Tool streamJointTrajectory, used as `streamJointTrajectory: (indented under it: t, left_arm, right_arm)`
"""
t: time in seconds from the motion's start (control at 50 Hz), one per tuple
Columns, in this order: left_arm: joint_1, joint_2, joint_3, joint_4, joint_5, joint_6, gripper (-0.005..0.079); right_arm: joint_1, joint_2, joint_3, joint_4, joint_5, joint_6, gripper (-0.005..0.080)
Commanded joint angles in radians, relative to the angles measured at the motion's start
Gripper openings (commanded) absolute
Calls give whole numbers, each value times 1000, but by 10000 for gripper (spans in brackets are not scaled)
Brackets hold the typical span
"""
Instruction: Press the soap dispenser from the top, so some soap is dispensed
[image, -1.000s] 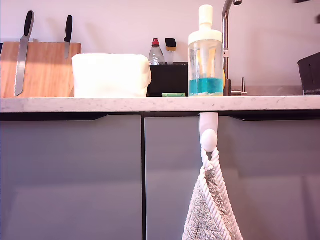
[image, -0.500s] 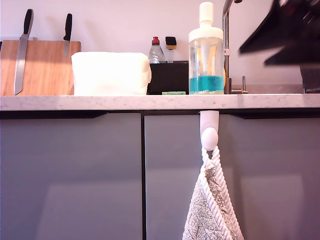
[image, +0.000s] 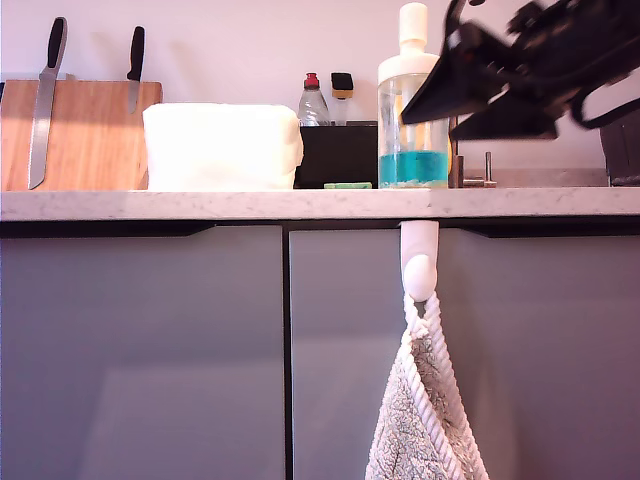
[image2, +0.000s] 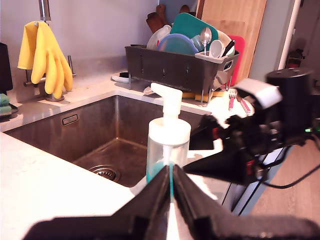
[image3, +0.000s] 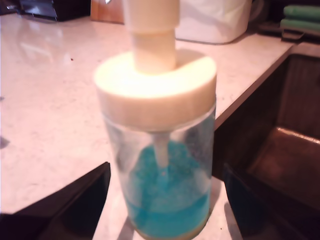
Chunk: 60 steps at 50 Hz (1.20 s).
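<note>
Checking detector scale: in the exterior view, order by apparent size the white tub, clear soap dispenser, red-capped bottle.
1. White tub, largest.
2. Clear soap dispenser, a dark arm partly covering it.
3. Red-capped bottle, smallest; mostly hidden and farther back, so true size unsure.

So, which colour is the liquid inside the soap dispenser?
Teal-blue soap in the soap dispenser; second wrist view shows it best.

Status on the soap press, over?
My first tool shut, short of the bottle. My second tool open, fingers flanking the tall clear white-capped soap dispenser. White pump top untouched, nothing over it.
</note>
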Motion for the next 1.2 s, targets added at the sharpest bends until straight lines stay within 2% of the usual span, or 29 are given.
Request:
streamJointTrajectory:
  t: [0.0,0.2,0.44,0.52,0.9,1.1,1.18]
  left_arm:
    - [-3,5,0,14,2,5,-23]
    - [-4,5,0,27,-1,6,-23]
    - [-26,42,40,141,-43,28,-23]
    - [-48,100,102,143,-43,31,-23]
    - [-151,456,452,140,-42,32,-23]
    - [-192,567,562,116,-43,44,-23]
    - [-206,605,602,84,-43,62,-23]
  right_arm:
    - [14,30,28,7,4,-8,653]
    - [29,100,79,6,13,-32,653]
    - [35,126,82,-8,18,-32,639]
    - [39,126,82,-7,18,-32,614]
    - [48,126,82,-7,44,-32,614]
    - [48,126,82,-7,45,-32,610]
    - [48,126,82,-7,44,-32,563]
